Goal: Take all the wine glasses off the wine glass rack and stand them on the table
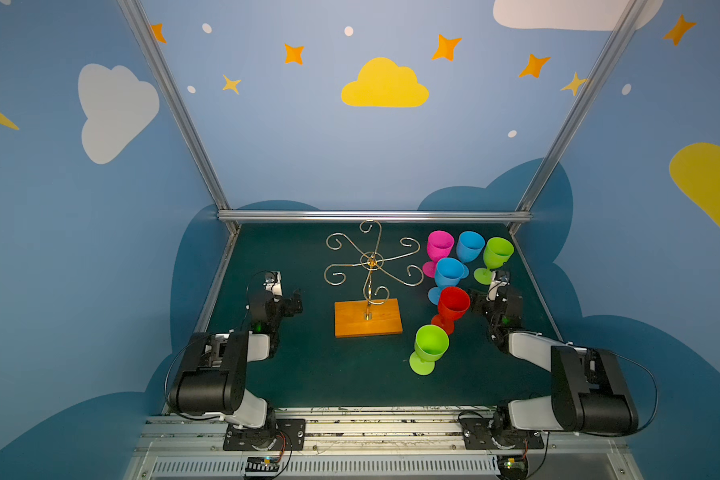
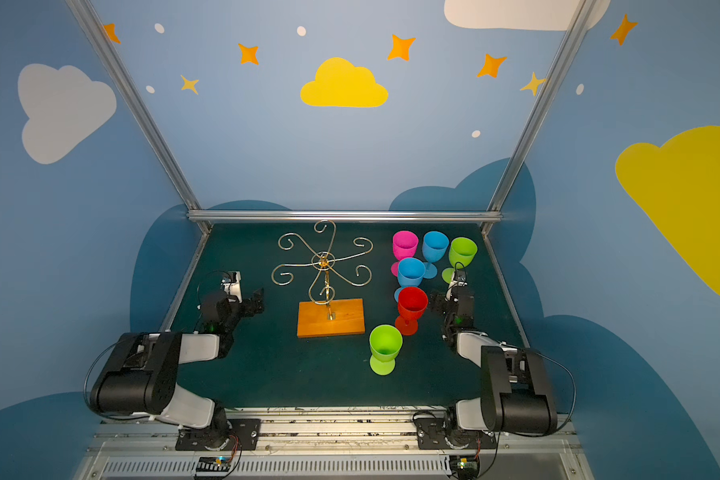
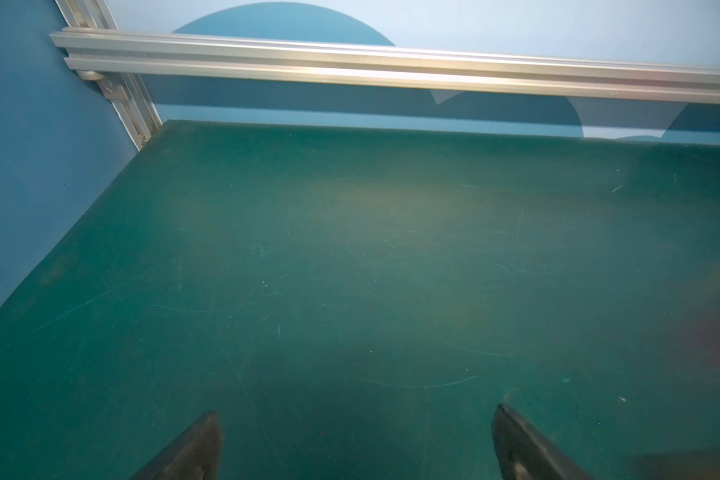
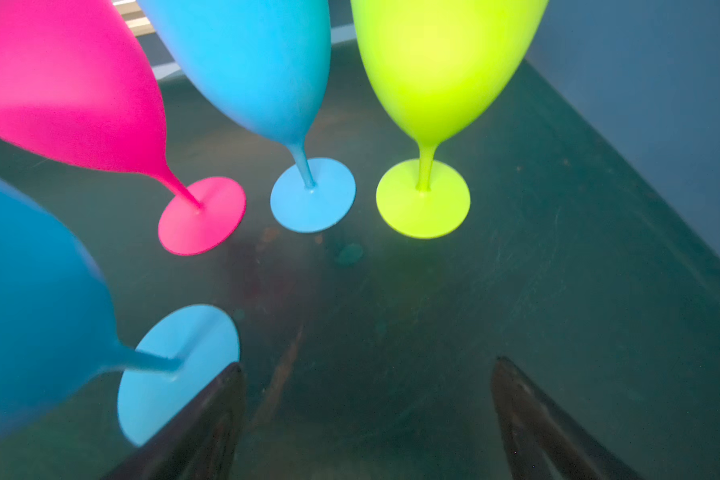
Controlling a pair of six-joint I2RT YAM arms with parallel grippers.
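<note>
Standing mid-frame in both top views, the wine glass rack point(image 1: 368, 320) sits on the green counter point(image 1: 308, 374). Right of it six glasses stand upright: pink glass point(image 1: 440, 246), upper blue glass point(image 1: 470, 246) and upper green glass point(image 1: 498, 252), then lower blue glass point(image 1: 449, 272), red glass point(image 1: 454, 304), lower green glass point(image 1: 432, 343). Left fingers point(image 3: 192, 453), spread and empty, hang left of the rack, well apart. Right fingers point(image 4: 213, 415), also spread and empty, sit right of the red glass, one overlapping the lower blue glass's foot in the wrist view.
</note>
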